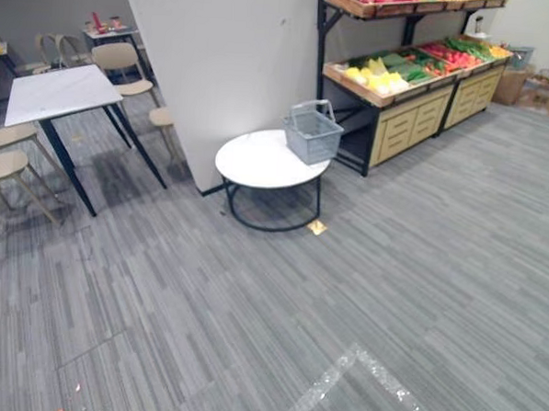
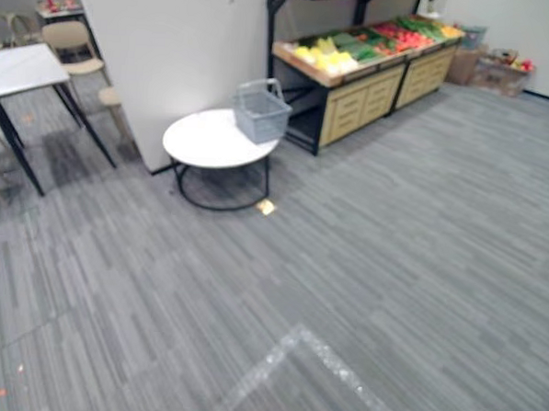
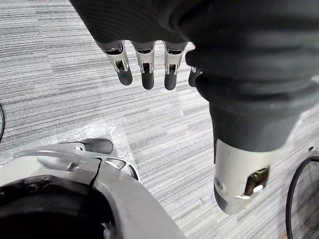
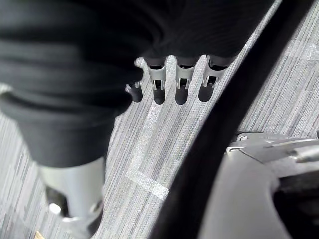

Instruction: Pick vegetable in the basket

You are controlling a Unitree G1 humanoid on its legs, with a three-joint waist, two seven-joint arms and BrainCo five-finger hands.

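Note:
A grey-blue wire basket (image 1: 312, 132) with an upright handle stands on the far right edge of a round white table (image 1: 258, 163); the basket (image 2: 261, 111) looks empty. Behind it, a wooden produce stand (image 1: 411, 102) holds yellow, green and red vegetables (image 1: 392, 72). My left hand (image 3: 144, 64) hangs above the grey floor, fingers straight and holding nothing. My right hand (image 4: 179, 82) hangs the same way over the floor, fingers relaxed and empty.
A white partition wall (image 1: 227, 65) rises just behind the round table. To the left stand a square white table (image 1: 59, 93) and beige chairs (image 1: 121, 64). Cardboard boxes (image 1: 539, 86) sit at the far right. Wide grey floor (image 1: 362, 284) with tape marks lies in front.

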